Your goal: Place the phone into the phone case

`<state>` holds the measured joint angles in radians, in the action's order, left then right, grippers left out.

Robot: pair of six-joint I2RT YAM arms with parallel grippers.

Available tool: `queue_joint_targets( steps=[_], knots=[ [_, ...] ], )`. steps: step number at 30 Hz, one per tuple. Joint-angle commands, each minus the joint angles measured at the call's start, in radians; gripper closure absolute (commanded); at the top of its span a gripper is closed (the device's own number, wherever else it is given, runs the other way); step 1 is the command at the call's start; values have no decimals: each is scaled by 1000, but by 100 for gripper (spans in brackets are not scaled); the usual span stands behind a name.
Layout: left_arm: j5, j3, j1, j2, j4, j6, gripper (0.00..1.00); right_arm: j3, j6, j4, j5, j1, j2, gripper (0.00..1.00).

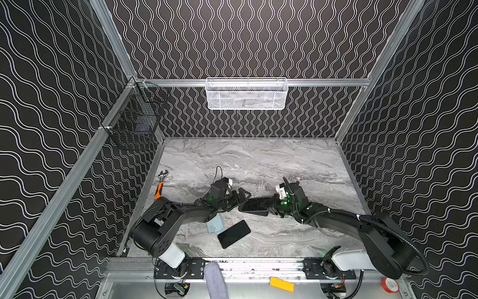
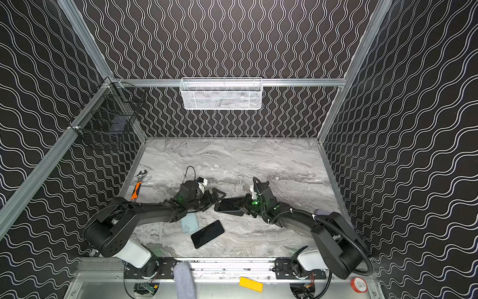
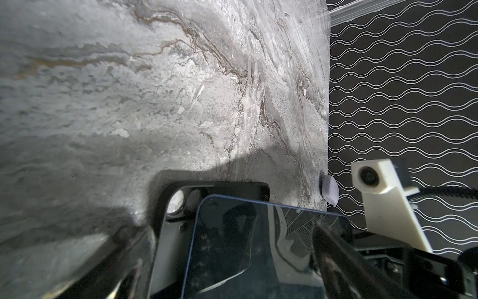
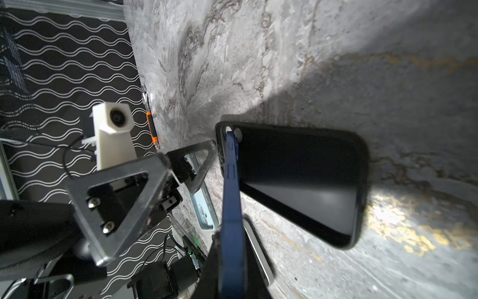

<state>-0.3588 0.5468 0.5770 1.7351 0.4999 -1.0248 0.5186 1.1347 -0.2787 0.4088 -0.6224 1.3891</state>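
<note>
Right wrist view: blue phone [image 4: 231, 181], clamped by right gripper [image 4: 232, 253], tilts into camera end of black phone case [image 4: 297, 181]. Left gripper [image 1: 241, 199] stands wide, holding nothing.

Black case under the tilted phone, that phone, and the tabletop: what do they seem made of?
Black case: probably soft plastic or rubber, matte, with a rounded lip.
Phone: glossy glass face mirroring the surroundings; blue rim satin, maybe metal.
Tabletop: grey veined marble look, dull; stone or printed laminate, cannot tell.
</note>
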Motion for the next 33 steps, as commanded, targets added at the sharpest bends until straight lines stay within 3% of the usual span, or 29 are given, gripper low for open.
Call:
queue_joint_targets(
  steps=[1,15,26,33],
  knots=[
    [-9,-2,-1,8,54,-8,2,-15,56,-101,-11,-2,22,100],
    [-12,-1,-1,9,57,-11,2,-2,-40,-79,-38,-2,121,100],
    [-15,13,-2,24,61,-10,2,103,-274,130,-23,-3,91,100],
    [-12,13,0,15,54,-8,2,115,-275,76,46,-1,172,100]
  ],
)
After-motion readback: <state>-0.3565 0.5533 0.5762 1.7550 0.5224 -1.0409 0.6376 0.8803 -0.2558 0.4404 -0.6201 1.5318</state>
